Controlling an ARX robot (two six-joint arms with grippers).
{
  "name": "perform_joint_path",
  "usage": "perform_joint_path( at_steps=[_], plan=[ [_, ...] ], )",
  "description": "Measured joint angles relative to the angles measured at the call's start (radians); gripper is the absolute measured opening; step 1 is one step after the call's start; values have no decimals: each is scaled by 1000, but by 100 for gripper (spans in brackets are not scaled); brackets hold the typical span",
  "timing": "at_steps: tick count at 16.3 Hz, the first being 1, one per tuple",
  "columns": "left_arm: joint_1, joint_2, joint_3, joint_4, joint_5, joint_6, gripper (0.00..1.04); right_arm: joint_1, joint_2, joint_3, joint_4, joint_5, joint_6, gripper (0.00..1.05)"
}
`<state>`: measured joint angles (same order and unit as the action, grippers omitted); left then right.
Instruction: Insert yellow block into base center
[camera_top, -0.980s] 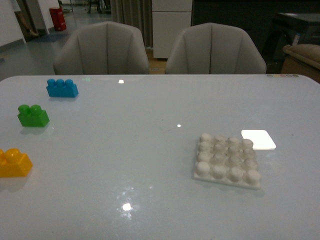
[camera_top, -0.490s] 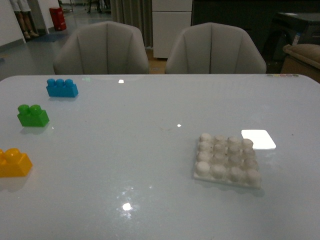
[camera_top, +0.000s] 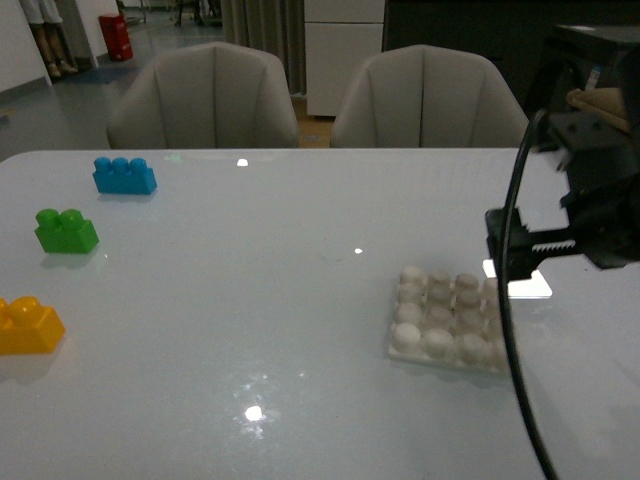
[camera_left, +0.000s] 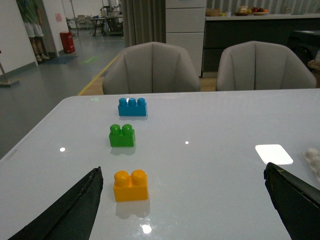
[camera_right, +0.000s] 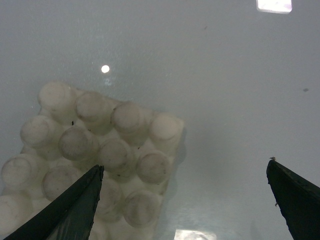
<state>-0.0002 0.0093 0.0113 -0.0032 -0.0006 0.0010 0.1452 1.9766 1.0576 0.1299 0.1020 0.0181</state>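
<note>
The yellow block (camera_top: 28, 326) lies on the white table near its left front edge. In the left wrist view the yellow block (camera_left: 130, 185) sits just inside one finger of my open left gripper (camera_left: 182, 202), some way ahead of the tips. The studded white base (camera_top: 445, 320) rests at right of centre. My right gripper (camera_top: 522, 250) hangs open above the base's right edge, hiding part of it. In the right wrist view the base (camera_right: 95, 150) lies under one finger, and the open right gripper (camera_right: 182, 200) has part of the base and bare table between its tips.
A green brick (camera_top: 66, 231) and a blue brick (camera_top: 124, 175) lie behind the yellow one on the left. A flat bright white rectangle (camera_top: 528, 288) shows behind the base. Two grey chairs (camera_top: 205, 95) stand at the table's far edge.
My right arm has come into the front view from the right and now hangs over the base's right edge. The bricks and the base have not moved.
</note>
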Motion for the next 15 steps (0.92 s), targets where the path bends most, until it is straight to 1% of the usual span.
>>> perform_joint_path(
  at_steps=[3,8,10,13,15],
  plan=[
    [0,0,0,0,0,0,98,26,135,58,-16,-2,47,98],
    [0,0,0,0,0,0,98,27,206,103,-1,-16,100,98],
    [0,0,0,0,0,0,98,38,222,103,21,4,130,98],
    [0,0,0,0,0,0,98,66,229,70,77,53,217,98],
    [0,0,0,0,0,0,98,78,241,58,116,62,269,98]
  ],
)
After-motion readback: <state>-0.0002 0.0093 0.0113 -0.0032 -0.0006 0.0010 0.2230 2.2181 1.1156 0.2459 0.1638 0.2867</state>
